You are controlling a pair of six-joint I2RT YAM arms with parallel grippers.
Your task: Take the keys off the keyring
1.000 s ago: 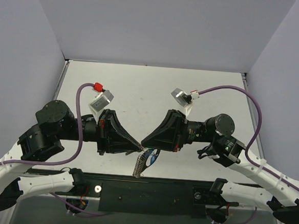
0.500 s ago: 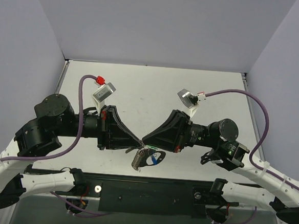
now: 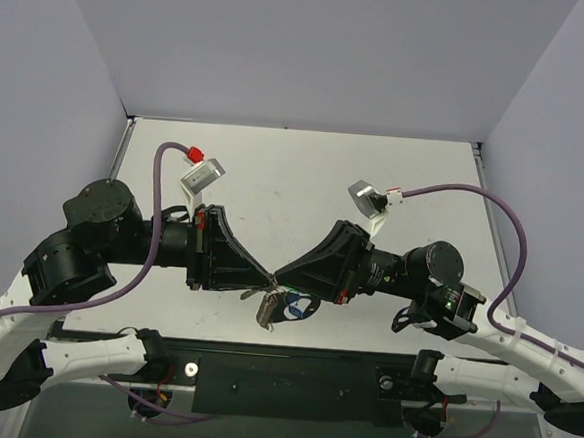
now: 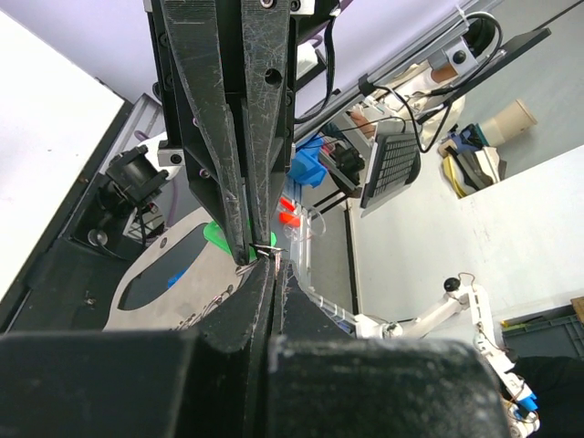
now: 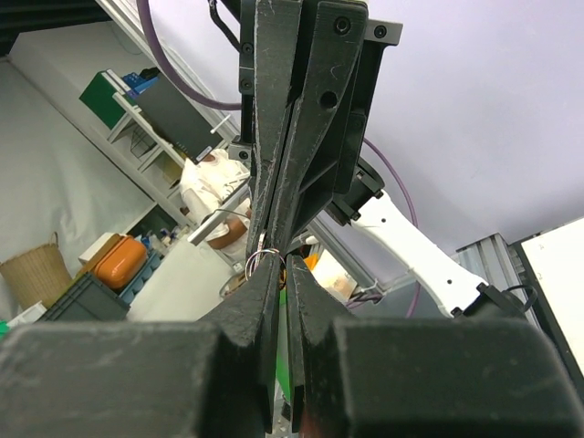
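In the top view my left gripper point(image 3: 267, 276) and right gripper point(image 3: 280, 277) meet tip to tip above the table's near edge. Both are shut on the silver keyring point(image 3: 278, 300), which hangs just below them with its short chain point(image 3: 263, 315) and a blue tag point(image 3: 294, 304). In the left wrist view my left gripper point(image 4: 272, 262) pinches thin silver metal point(image 4: 265, 248), with a green tag point(image 4: 219, 239) behind. In the right wrist view my right gripper point(image 5: 284, 265) pinches a thin wire ring point(image 5: 256, 265). I cannot tell the tiny keys apart from the bundle.
The white table point(image 3: 295, 169) stretches behind the grippers, with lilac walls on three sides. The black base rail point(image 3: 291, 374) runs along the near edge, right below the hanging bundle. Purple cables point(image 3: 159, 185) loop over both wrists.
Both grippers stay tip to tip on the ring. The right gripper has stayed almost in place, the left wrist has rolled slightly, and the hanging chain has shifted a little to the left.
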